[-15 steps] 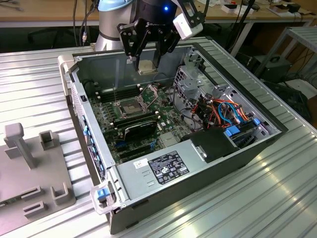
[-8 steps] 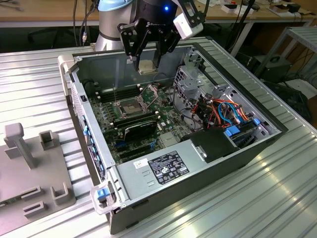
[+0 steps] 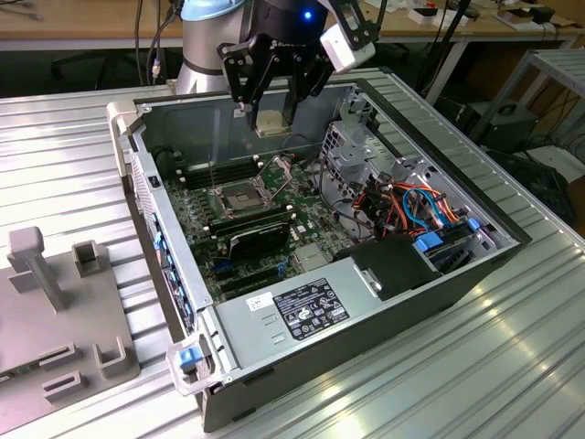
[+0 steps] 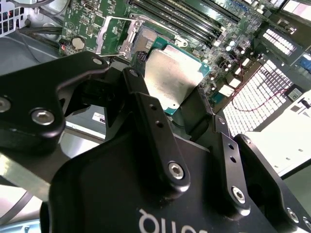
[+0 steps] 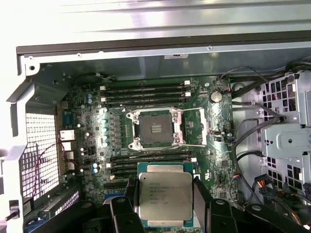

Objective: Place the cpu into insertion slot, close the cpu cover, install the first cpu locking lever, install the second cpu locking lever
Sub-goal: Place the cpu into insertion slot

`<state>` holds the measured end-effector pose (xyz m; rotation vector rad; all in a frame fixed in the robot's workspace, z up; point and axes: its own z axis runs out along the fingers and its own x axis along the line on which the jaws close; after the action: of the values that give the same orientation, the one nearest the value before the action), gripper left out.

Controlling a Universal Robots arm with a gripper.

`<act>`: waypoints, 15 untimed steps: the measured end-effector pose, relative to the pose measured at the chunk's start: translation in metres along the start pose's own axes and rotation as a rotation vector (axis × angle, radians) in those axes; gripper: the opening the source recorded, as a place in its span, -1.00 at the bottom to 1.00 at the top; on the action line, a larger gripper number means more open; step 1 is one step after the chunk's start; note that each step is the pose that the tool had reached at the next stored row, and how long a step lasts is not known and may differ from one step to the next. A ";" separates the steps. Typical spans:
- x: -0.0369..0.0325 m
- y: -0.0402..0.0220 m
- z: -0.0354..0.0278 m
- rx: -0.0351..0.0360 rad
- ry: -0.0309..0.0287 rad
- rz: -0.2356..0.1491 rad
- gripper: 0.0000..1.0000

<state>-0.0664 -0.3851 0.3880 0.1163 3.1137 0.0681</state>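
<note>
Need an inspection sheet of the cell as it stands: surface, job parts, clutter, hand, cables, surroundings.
surface: ribbed metal table, with an open computer case lying on it.
cpu: gripped and held above the motherboard, not seated; silvery top shows in both wrist views.
insertion slot: empty, dark centre exposed.
cpu cover: swung open beside the slot.
clutter: grey fixture block on the table, at the exterior view's left of the case.
hand: shut on the cpu, a finger on each side.
cables: orange and blue wires inside the case, away from the slot.
surroundings: wooden desks behind the table.
</note>
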 end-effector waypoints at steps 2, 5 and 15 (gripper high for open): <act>-0.0005 0.0005 0.0001 0.0000 0.0000 0.000 0.09; -0.0009 0.0007 0.0002 -0.0001 -0.0001 0.000 0.09; -0.0033 0.0019 0.0004 0.0000 0.0000 0.000 0.09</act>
<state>-0.0630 -0.3835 0.3877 0.1165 3.1137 0.0682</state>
